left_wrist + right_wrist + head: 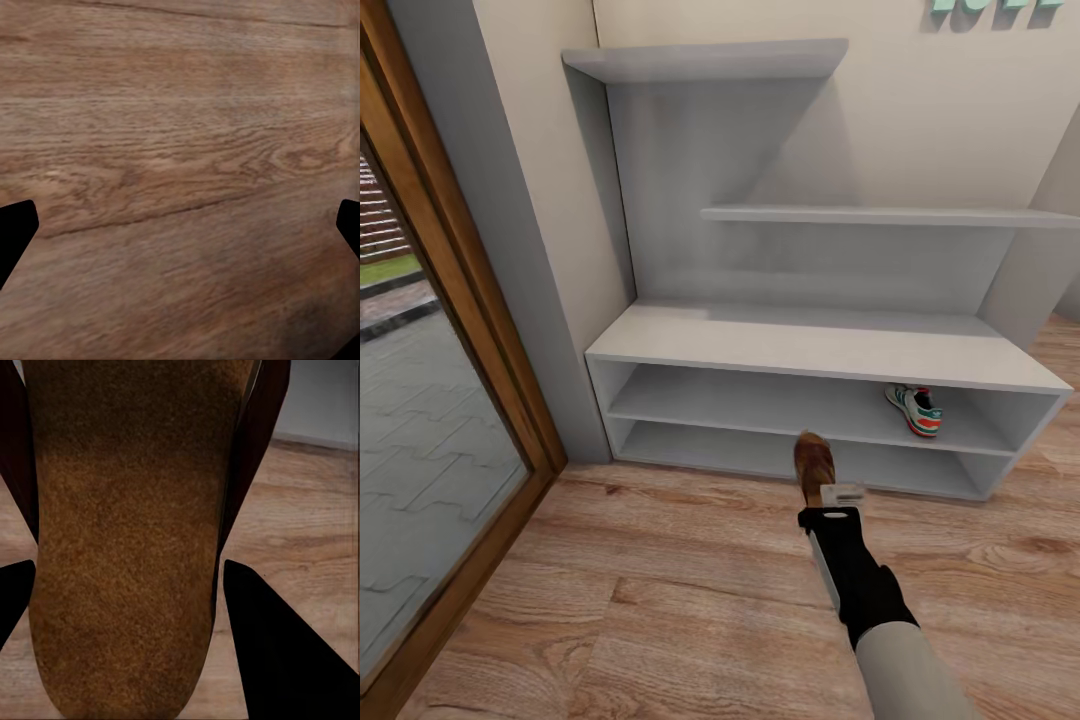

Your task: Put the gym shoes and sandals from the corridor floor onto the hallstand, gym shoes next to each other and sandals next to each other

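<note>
Left end effector point(180, 240): its wrist view shows two dark fingertips point(15, 236) at opposite edges of the picture, standing wide apart with nothing between them, over bare wood-grain corridor floor point(180, 135). Right arm: in the head view it reaches forward from the lower edge of the picture toward the hallstand point(820, 345), grey sleeve first, then black wrist, roughly straight and angled slightly leftward. The right end effector point(825, 490) is closed on a brown sandal point(814, 462), which is held off the floor just in front of the hallstand's lower shelf opening, toe end pointing toward the hallstand. A small pale block sits on the wrist just behind the sandal. The right wrist view adds what the head view cannot resolve: the sandal's tan, suede-like footbed point(127, 540) faces the camera, dark brown strap edges run along both sides of it, and the black fingers point(277, 652) sit against its flanks. One gym shoe point(915, 408), white with green stripes and a red-orange heel, lies on the hallstand's middle shelf toward the hallstand's right end, to the right of the held sandal. The hallstand's bench top and two upper floating shelves carry nothing. Left of the hallstand a wood-framed glass door point(420, 420) shows paving outside.
</note>
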Tool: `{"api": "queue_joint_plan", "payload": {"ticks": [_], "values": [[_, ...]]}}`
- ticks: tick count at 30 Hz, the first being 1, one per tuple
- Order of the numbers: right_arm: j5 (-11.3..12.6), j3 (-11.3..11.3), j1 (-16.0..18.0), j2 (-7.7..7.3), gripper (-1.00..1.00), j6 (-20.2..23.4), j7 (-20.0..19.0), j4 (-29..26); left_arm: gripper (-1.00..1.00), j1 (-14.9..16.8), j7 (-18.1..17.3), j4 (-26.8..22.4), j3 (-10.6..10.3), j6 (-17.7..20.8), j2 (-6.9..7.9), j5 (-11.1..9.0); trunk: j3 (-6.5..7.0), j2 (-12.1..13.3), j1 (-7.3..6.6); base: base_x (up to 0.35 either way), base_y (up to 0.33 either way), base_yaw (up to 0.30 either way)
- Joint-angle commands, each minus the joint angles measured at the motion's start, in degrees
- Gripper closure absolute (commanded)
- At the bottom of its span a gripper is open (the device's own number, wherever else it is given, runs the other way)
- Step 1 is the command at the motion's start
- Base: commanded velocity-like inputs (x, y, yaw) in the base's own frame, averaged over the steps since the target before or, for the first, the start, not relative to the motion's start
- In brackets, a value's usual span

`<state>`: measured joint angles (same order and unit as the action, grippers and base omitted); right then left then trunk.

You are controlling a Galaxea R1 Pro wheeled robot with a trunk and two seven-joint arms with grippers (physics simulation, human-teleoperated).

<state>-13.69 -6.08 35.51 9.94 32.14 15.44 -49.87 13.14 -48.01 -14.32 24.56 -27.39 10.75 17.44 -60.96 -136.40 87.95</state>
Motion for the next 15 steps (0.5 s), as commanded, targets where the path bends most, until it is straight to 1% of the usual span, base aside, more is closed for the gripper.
{"api": "queue_joint_plan", "payload": {"ticks": [1,4,7,9,10,15], "values": [[-0.1,-0.1,1.1,0.05,1.00,1.4,0.2,-0.1,-1.00,0.0,-0.3,0.0,0.5,-0.2,-0.07,0.5,-0.05,0.0,-0.01,0.000,0.000,0.000],[0.0,-0.1,3.6,0.05,1.00,3.0,0.5,-0.1,-1.00,0.0,-0.3,0.0,0.5,-0.2,-0.21,0.5,-0.05,0.0,-0.01,0.000,0.000,0.000],[0.2,-0.1,4.5,0.05,1.00,3.6,0.7,-0.1,-1.00,0.0,-0.2,-0.3,0.5,-0.1,-0.26,0.4,-0.05,0.0,-0.01,0.000,0.000,0.000],[0.9,-0.1,4.7,0.05,1.00,3.7,0.7,-0.1,-1.00,0.0,-0.2,-0.4,0.5,0.0,-0.30,0.4,-0.05,0.0,-0.01,0.000,0.000,0.000],[3.6,-0.2,4.9,0.05,1.00,3.8,0.7,-0.1,-1.00,0.0,-0.2,-0.4,0.6,0.0,-0.35,0.3,-0.23,-0.4,0.21,0.000,0.000,0.000],[4.2,-0.2,4.9,0.05,1.00,3.8,0.7,-0.2,-1.00,0.0,-0.2,-0.4,0.6,0.0,-0.37,0.3,-1.25,-2.4,1.31,0.000,0.000,0.000]]}}
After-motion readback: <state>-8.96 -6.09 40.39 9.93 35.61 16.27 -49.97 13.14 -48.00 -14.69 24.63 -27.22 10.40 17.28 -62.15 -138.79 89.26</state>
